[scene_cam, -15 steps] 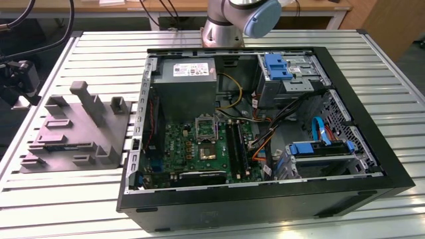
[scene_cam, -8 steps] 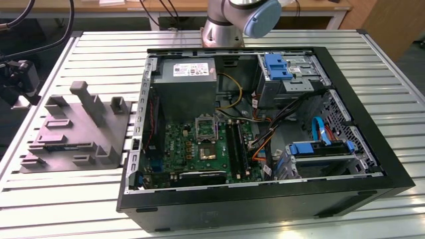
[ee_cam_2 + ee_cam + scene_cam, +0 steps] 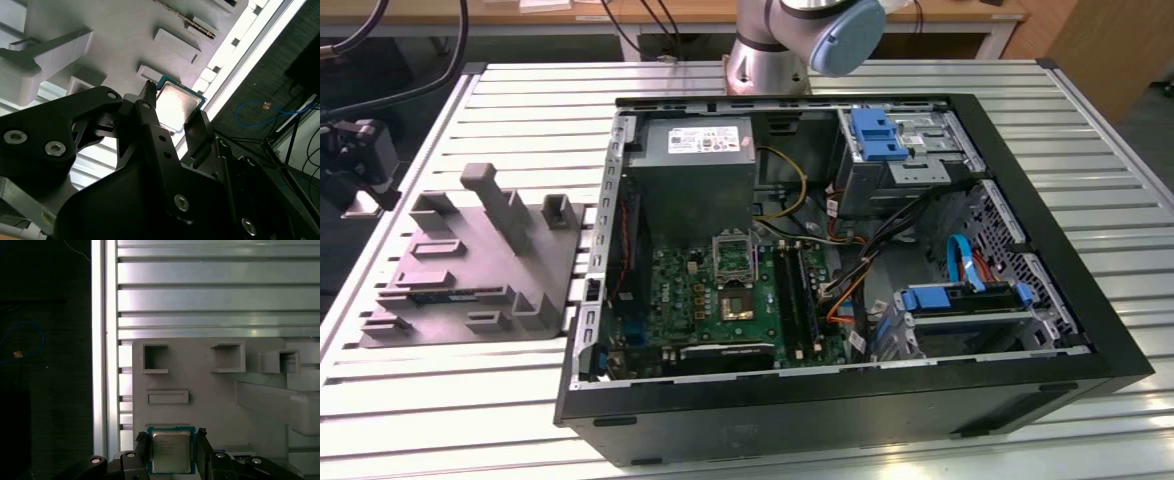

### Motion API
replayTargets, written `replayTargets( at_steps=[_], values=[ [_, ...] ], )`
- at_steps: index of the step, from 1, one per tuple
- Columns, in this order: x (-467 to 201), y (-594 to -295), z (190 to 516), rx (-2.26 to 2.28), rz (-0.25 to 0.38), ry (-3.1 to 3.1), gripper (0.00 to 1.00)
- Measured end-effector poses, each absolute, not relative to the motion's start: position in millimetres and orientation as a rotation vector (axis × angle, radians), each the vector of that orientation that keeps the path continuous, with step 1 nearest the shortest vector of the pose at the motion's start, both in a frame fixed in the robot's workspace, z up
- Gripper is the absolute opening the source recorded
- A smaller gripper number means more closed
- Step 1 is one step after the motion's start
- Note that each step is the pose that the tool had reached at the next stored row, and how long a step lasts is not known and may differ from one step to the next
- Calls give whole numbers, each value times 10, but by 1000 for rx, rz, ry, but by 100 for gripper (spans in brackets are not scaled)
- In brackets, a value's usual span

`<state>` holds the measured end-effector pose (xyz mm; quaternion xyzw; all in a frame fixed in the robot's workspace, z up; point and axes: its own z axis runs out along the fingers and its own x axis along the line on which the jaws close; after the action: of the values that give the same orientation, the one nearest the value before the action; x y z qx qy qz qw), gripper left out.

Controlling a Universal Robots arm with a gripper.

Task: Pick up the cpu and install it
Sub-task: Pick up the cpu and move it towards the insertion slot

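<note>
Two fingers [image 3: 141, 447] of tool [image 3: 171, 442] clamp cpu [image 3: 171, 454] between them, over grey tray [image 3: 210, 390].

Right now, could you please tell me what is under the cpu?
The grey tray lies under the cpu, which the gripper holds by its edges. The cpu covers the spot beneath it, but it does not touch the tray.

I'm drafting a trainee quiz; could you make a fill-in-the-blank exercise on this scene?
The gripper is ____ on the cpu.
Behind the cpu in the first wrist view lies a ____ tray.
The tray sits toward the exterior view's ____ from the computer case.
Missing: shut; grey; left.
</note>
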<state>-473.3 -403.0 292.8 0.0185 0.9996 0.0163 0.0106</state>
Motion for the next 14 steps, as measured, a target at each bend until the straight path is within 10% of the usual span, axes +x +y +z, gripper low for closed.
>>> replayTargets(
  at_steps=[14],
  values=[
    [-4733,-4030,2965,58,51,3119,47]
  ],
)
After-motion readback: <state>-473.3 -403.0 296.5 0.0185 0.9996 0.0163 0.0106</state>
